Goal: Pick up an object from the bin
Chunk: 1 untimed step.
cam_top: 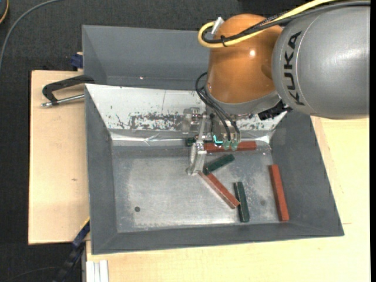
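Looking down into the bin (pixel 153 194), I saw the gripper (pixel 198 158) low over the floor, a little right of the middle and close to the far wall (pixel 147 107). Whether it was open or closed I could not tell, though the orange cover (pixel 241 57) on the wrist hid only the top of it. I saw nothing held in it.

The nearest things were a dark green stick (pixel 218 163), lying tilted just to the right of the gripper, and a red stick (pixel 238 147) along the foot of the far wall, just behind the green one. A brown-red stick (pixel 221 191) began near the green one's left end and ran toward the near right, where a second green stick (pixel 241 202) lay against it or almost so. A long red stick (pixel 279 192) lay apart, by the right wall.

I judged the main danger to be the crowding. The green, red and brown-red sticks were so close together that a closing gripper could catch two at once, or only push one aside. A thin stick lying flat could also slip out when taken by its end. The far wall was close as well, so a small error to that side could knock the gripper against it.
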Available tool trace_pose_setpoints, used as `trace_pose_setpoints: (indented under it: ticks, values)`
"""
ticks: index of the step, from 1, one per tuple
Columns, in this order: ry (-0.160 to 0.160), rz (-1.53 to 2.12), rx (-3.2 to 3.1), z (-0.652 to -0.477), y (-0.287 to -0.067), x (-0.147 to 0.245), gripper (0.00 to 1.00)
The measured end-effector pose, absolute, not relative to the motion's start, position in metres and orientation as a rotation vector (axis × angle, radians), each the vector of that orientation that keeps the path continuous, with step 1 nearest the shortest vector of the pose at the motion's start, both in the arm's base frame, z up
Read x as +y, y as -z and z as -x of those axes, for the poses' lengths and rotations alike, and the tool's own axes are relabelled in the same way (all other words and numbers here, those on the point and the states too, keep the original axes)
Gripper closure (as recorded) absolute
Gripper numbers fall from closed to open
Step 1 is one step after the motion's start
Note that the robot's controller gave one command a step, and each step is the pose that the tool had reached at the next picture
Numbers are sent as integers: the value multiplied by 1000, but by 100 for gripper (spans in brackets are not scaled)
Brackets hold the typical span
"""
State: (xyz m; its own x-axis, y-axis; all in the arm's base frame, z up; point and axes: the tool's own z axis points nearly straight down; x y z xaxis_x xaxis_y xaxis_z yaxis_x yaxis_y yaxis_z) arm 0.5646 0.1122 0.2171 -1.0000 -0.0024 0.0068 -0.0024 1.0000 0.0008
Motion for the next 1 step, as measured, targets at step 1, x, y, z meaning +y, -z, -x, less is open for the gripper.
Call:
trace_pose_setpoints:
  ticks: [1]
  values:
    - [-4,165,-3129,-546,-138,50,0]
